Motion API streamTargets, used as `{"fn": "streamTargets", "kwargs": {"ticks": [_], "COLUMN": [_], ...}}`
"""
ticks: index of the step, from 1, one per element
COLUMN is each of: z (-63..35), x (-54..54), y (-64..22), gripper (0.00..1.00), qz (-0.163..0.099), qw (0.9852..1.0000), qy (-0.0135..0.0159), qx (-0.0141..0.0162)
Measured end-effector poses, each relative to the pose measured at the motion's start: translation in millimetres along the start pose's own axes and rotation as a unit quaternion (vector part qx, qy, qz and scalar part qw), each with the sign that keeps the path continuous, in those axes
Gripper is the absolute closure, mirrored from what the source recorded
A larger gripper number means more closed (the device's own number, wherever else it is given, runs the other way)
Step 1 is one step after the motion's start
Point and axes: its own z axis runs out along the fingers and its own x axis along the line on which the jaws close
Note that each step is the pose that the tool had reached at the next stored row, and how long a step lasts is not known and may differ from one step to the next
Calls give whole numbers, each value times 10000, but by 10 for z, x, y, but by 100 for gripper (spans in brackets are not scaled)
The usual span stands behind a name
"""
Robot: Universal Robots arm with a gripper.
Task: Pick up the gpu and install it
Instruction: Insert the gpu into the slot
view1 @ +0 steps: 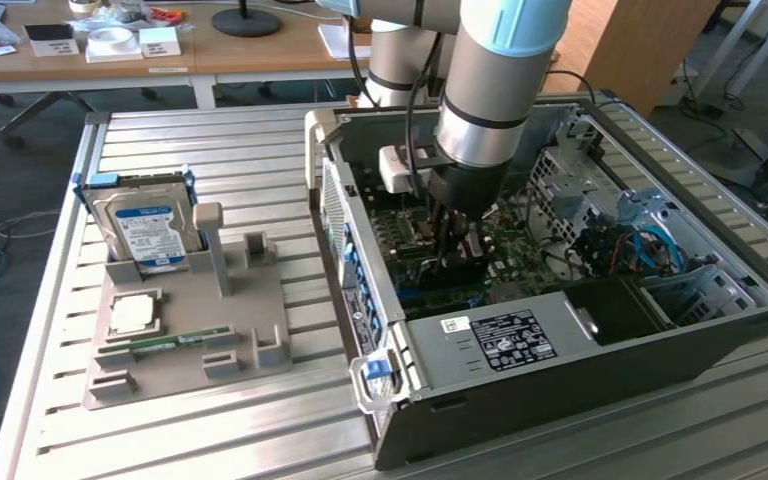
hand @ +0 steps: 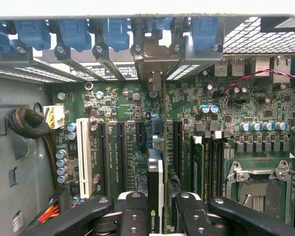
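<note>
Black gripper [hand: 160, 216] fingers [hand: 132, 216] sit closest to the wrist camera, clamped on the gpu [hand: 156, 196], one finger on each face of the card. Card seen edge-on, thin and upright, with a green logo patch between the fingers. It runs away from the camera toward its pale metal end bracket [hand: 155, 64], which stands at the row of blue slot clips [hand: 115, 32] on the case's rear wall.

Card stands over the green motherboard [hand: 221, 113], in line with the long black expansion slots [hand: 122, 147]; a white slot [hand: 82, 150] lies further off to one side. Whether the card edge is seated in a slot, cannot tell. Empty processor socket [hand: 258, 189] with metal frame on the other side.

Exterior view: arm [view1: 491, 90] reaches straight down into the open computer case [view1: 544, 400], which lies on its side on the slatted metal table [view1: 184, 140]. Gripper [view1: 454, 235] low over the board. On the exterior view's left, a grey parts holder [view1: 184, 350] carries a hard drive [view1: 144, 230] with blue label, standing upright, and a green memory stick [view1: 171, 345] lying flat.
</note>
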Motion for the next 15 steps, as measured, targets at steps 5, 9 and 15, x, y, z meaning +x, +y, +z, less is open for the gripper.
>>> {"fn": "streamTargets", "kwargs": {"ticks": [5,9,15], "z": [0,1,0], "x": [0,0,0], "y": [0,2,0], "gripper": [74,67,49], "qz": [0,2,0], "qw": [10000,10000,10000], "qy": [0,0,0], "qx": [0,0,0]}}
